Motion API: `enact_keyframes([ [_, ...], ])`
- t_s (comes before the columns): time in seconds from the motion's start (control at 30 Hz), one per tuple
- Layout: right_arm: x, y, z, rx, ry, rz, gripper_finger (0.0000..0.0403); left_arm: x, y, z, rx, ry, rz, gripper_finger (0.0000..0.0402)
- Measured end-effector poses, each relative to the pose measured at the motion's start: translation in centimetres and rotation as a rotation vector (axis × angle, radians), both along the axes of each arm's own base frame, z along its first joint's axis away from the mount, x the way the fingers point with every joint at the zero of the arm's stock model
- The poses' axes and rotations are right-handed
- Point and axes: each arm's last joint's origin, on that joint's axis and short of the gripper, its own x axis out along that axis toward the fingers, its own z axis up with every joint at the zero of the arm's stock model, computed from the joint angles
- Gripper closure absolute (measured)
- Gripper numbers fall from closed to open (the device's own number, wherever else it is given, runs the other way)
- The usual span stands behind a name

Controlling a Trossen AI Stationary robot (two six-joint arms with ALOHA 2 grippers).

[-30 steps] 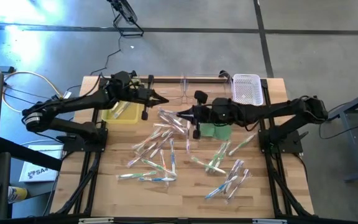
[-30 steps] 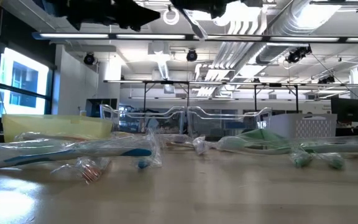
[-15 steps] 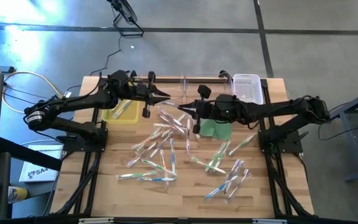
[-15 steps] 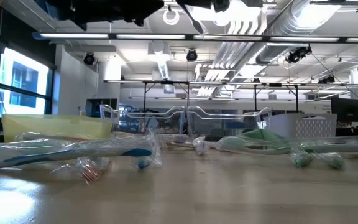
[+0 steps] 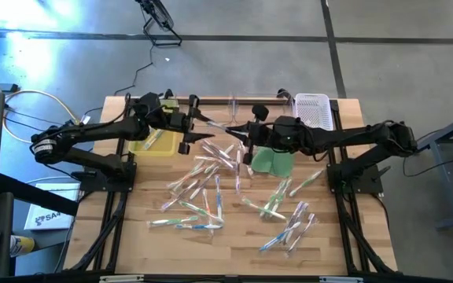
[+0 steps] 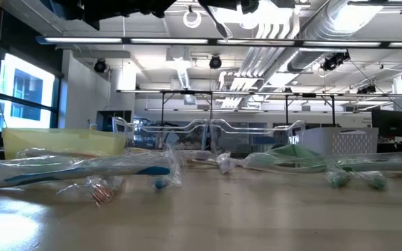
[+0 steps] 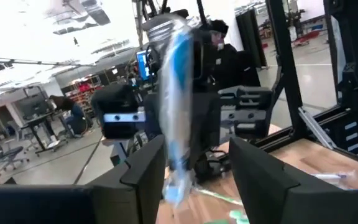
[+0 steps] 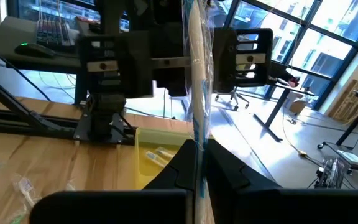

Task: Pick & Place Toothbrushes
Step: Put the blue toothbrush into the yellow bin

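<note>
While both arms meet above the back middle of the wooden table (image 5: pixel 132 236), a handover of one wrapped toothbrush (image 8: pixel 194 93) appears to be under way. The right gripper (image 8: pixel 197 163) is pinched shut on the lower end of that toothbrush, which stands upright between its fingers. The left gripper (image 7: pixel 194 168) faces it closely, its fingers parted to either side of the same blue and white toothbrush without pressing on it.

Beneath the left arm sits a yellow tray (image 5: pixel 152 143) with a couple of brushes already in it. The rest of the toothbrushes (image 5: pixel 211 189) lie scattered across the middle and front of the table. A green cloth (image 5: pixel 272 162) lies beneath the right arm, and a white basket (image 5: pixel 313 112) stands at the back right corner.

The next move likely calls for the left fingers to close squarely on the wrapper before the right lets go, since glossy film may slip.

Compared with a second ago, the two grippers have drawn closer together, the right one shifting slightly towards the back of the table, and the left fingers, then closed, now stand apart.
</note>
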Motion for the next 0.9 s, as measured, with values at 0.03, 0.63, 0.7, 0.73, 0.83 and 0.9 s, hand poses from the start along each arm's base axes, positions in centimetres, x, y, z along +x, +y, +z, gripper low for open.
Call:
enact_keyframes([
  [0.03,0.0,0.0,0.0,0.0,0.001,0.0,0.0395,0.2,-0.3,-0.1,-0.001,-0.003,0.013,0.023],
  [0.63,0.0,0.2,-0.4,0.028,0.031,0.028,0.0395,1.5,-1.8,-0.4,-0.031,-0.023,0.095,0.0229],
  [0.7,0.0,0.1,-0.4,0.03,0.033,0.027,0.0395,1.7,-2.1,-0.5,-0.034,-0.019,0.094,0.0229],
  [0.73,0.0,0.2,-0.4,0.03,0.036,0.027,0.0395,1.7,-2.0,-0.5,-0.035,-0.019,0.097,0.0229],
  [0.83,0.0,0.1,-0.4,0.03,0.037,0.026,0.0395,1.8,-2.0,-0.5,-0.037,-0.028,0.102,0.0235],
  [0.9,0.0,0.2,-0.4,0.03,0.037,0.027,0.0395,1.9,-2.0,-0.7,-0.045,-0.014,0.101,0.0249],
])
